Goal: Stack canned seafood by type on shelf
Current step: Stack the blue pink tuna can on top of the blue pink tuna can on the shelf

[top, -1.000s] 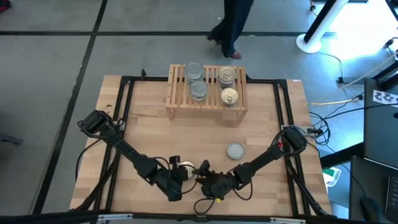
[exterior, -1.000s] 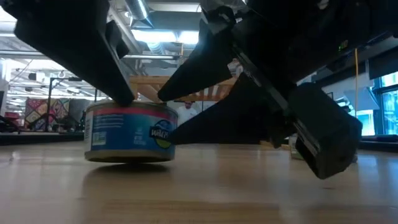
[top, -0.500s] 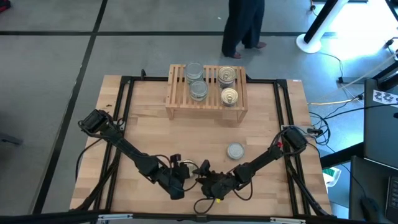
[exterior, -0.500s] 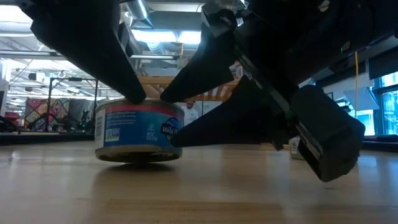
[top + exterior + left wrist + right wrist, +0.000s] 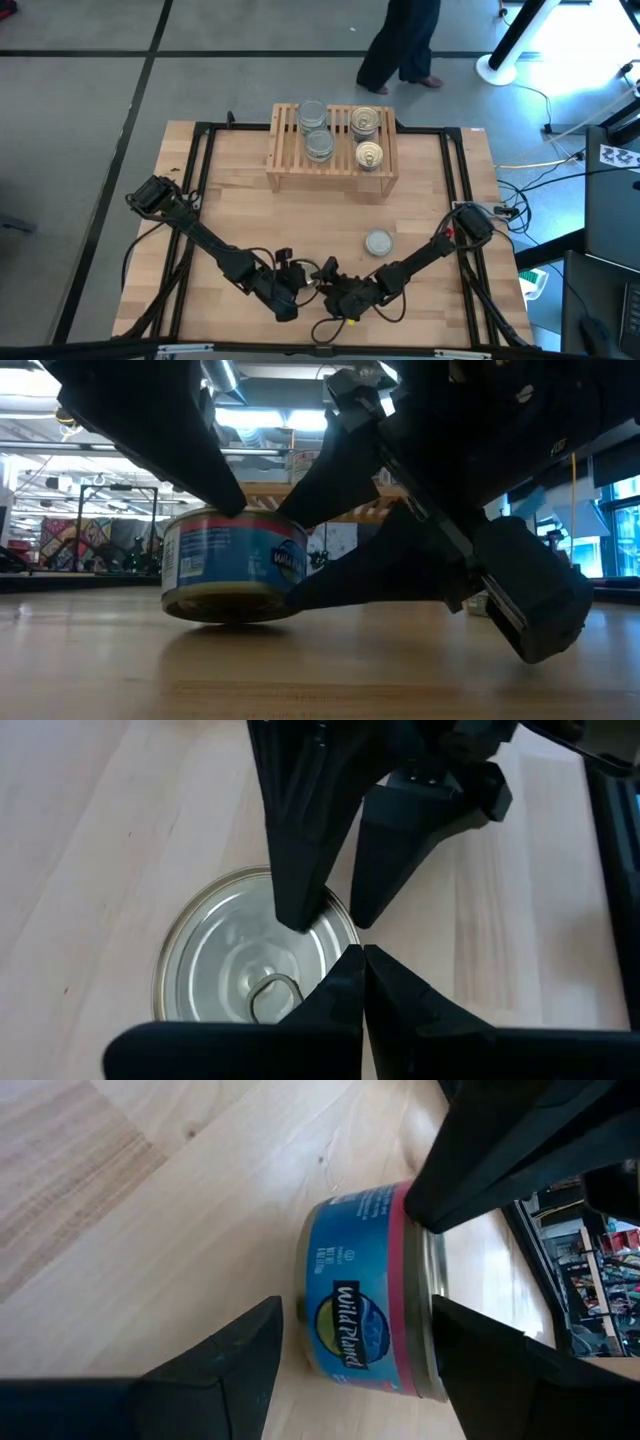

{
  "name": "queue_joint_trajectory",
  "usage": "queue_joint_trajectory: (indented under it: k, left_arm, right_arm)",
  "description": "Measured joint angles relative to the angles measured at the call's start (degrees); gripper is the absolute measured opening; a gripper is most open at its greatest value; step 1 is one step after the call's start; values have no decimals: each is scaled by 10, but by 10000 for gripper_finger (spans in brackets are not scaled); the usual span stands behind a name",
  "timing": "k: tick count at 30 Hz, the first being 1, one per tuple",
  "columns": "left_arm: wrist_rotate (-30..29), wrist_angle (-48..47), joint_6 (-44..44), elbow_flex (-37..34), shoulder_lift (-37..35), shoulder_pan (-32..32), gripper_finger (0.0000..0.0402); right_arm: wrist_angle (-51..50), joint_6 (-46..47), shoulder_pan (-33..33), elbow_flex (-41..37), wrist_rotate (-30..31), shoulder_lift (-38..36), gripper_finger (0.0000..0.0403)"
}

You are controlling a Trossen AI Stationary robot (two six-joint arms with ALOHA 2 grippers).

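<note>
A tin [image 5: 232, 565] with a blue label and a pull-tab top [image 5: 220, 950] is tipped on the table near its front edge, between both grippers. My left gripper [image 5: 362, 952] is shut, its tips on the tin's top. My right gripper [image 5: 355, 1315] is open and comes in from the tin's right, one finger above the top and one low beside the wall. On the light-wood shelf [image 5: 285, 165] at the back sit two silver-topped tins [image 5: 316, 130] and two gold-topped tins [image 5: 366, 138]. One more silver-topped tin [image 5: 378, 242] lies loose on the table. My left gripper presses its shut fingertips [image 5: 226, 510] down on the tin's top, at the rim [image 5: 345, 942], slanting down from the table's left. The tin is tipped on the table. My right gripper's upper fingertip [image 5: 300, 522] meets the top's right rim. Whether the lower finger [image 5: 305, 585] touches the wall, I cannot tell.
Black frame rails [image 5: 200, 180] run along the table's sides. Bare wood lies between the shelf and the grippers. A person's legs [image 5: 405, 45] show on the floor beyond the far edge.
The tin has slid a little toward the table's right, in between my right gripper's fingers, tipping so that its underside shows. My left gripper's shut tips have gone along with it on its top. The person behind the table has walked to the right.
</note>
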Motion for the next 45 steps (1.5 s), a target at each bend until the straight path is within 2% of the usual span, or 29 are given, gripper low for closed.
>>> queue_joint_trajectory:
  k: [6, 45]
  left_arm:
    - [1, 0, -3, 0, 0, 7, 0]
    - [14, 10, -4, 0, 0, 17, 0]
  right_arm:
    - [11, 2, 0, 1, 41, 11, 243]
    - [13, 3, 1, 0, 34, 11, 243]
